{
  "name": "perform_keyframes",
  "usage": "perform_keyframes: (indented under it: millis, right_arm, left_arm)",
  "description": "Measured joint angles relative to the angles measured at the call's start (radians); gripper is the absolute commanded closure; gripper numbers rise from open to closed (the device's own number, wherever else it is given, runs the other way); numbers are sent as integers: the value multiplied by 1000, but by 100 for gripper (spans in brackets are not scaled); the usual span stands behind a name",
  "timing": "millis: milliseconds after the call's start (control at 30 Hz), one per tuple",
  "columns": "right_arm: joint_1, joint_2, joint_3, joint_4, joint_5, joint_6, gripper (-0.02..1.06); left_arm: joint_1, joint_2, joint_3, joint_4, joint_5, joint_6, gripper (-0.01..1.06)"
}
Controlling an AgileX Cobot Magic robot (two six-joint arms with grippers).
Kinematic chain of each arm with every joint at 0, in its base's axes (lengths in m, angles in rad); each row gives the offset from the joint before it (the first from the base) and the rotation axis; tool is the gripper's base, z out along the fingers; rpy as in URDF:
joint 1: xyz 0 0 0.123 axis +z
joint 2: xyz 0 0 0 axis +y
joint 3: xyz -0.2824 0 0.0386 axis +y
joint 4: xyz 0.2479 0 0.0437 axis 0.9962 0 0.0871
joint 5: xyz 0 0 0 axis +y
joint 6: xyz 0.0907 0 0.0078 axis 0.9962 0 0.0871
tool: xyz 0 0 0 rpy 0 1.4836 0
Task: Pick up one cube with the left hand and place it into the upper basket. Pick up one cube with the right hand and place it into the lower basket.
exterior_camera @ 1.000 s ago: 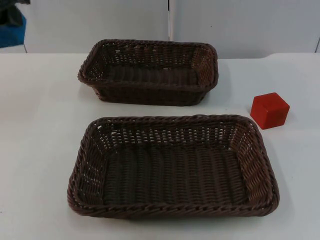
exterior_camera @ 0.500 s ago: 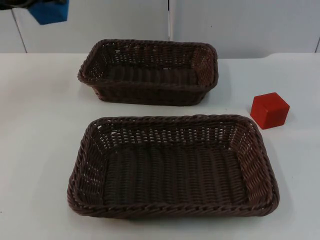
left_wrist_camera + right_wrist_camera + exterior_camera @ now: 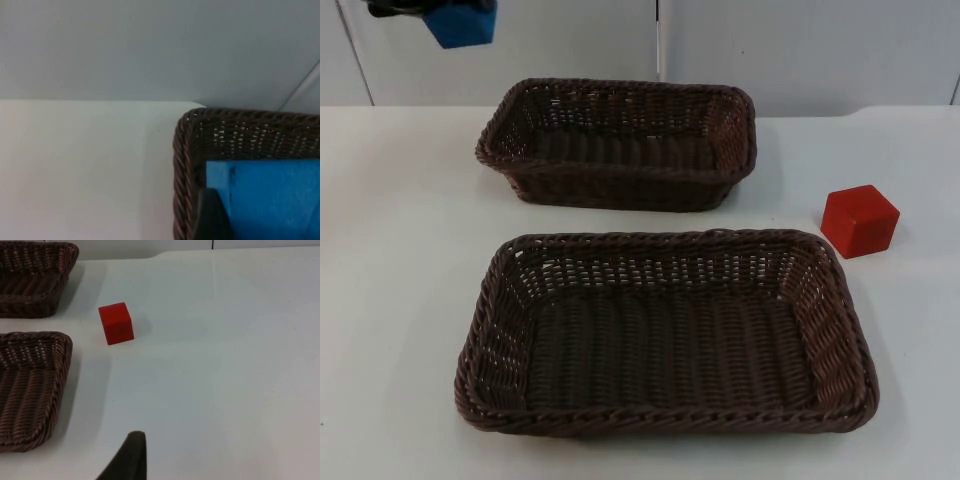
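Top view, upper left: left gripper (image 3: 450,12) clamps the blue cube (image 3: 463,22). Right gripper, empty; open or closed, can't tell. Red cube (image 3: 860,221) looks light, rigid; pinch opposite flat faces.

In the top view the blue cube (image 3: 463,22) is cut by the picture's edge at 11 o'clock, and the left gripper (image 3: 400,8) holding it is mostly out of frame. In the left wrist view the cube covers part of the upper basket (image 3: 186,150). The lower basket (image 3: 30,385) is cropped in the right wrist view.
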Motion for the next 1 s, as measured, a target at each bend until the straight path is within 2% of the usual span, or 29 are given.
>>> perform_keyframes:
  millis: [167,433,667,1000]
  right_arm:
    - [0,0,0,0,0,0,0]
    - [0,0,0,0,0,0,0]
    - [0,0,0,-5,0,0,0]
    - [0,0,0,0,0,0,0]
  left_arm:
    - [-51,72,-57,-7,0,76,105]
    - [-115,176,-142,-32,-9,110,105]
    - [-118,270,-204,-80,-47,112,105]
    - [-118,341,-213,-129,-50,112,105]
